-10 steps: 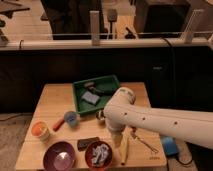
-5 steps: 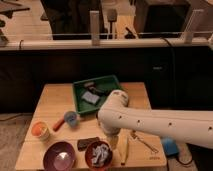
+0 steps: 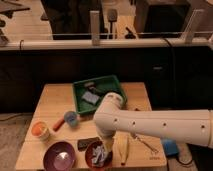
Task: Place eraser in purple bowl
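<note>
The eraser (image 3: 87, 144) is a small dark block lying flat on the wooden table (image 3: 52, 102), near the front. The purple bowl (image 3: 59, 156) stands just left of it at the front left and looks empty. My white arm reaches in from the right across the table's middle. My gripper (image 3: 106, 146) hangs at its end, just right of the eraser and over a dark red bowl; the arm hides most of it.
The dark red bowl (image 3: 89, 157) holds crumpled wrappers. A green tray (image 3: 77, 100) with small items sits at the back. An orange cup (image 3: 40, 130) and a blue cup (image 3: 71, 119) stand at the left. A pale long object (image 3: 124, 150) lies at the front right.
My arm has swung left and toward the table's front, bringing the gripper closer to the eraser. The objects on the table have not moved.
</note>
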### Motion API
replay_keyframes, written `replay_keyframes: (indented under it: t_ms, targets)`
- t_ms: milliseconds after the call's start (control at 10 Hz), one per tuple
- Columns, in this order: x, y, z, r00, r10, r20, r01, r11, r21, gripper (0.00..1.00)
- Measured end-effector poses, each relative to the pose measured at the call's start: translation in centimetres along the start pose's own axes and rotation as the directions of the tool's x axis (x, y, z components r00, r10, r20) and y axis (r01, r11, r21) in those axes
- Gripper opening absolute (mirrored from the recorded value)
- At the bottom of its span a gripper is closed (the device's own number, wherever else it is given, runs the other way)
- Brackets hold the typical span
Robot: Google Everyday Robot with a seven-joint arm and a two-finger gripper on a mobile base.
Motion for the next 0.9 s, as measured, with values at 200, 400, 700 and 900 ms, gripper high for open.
replay_keyframes:
  t_ms: [200,400,700,900]
  targets:
    - [-0.7,-0.1,0.5,1.000,-0.015,0.008,0.015,1.000,-0.006,0.80]
    - [-1.1,-0.2,0.9,1.000,-0.023,0.017,0.023,1.000,-0.004,0.80]
    - [-1.8,-0.4,1.6,0.999,-0.032,0.032,0.033,0.999,-0.007,0.80]
    - [-2.0,-0.4,2.0,0.999,-0.034,0.042,0.035,0.999,-0.011,0.80]
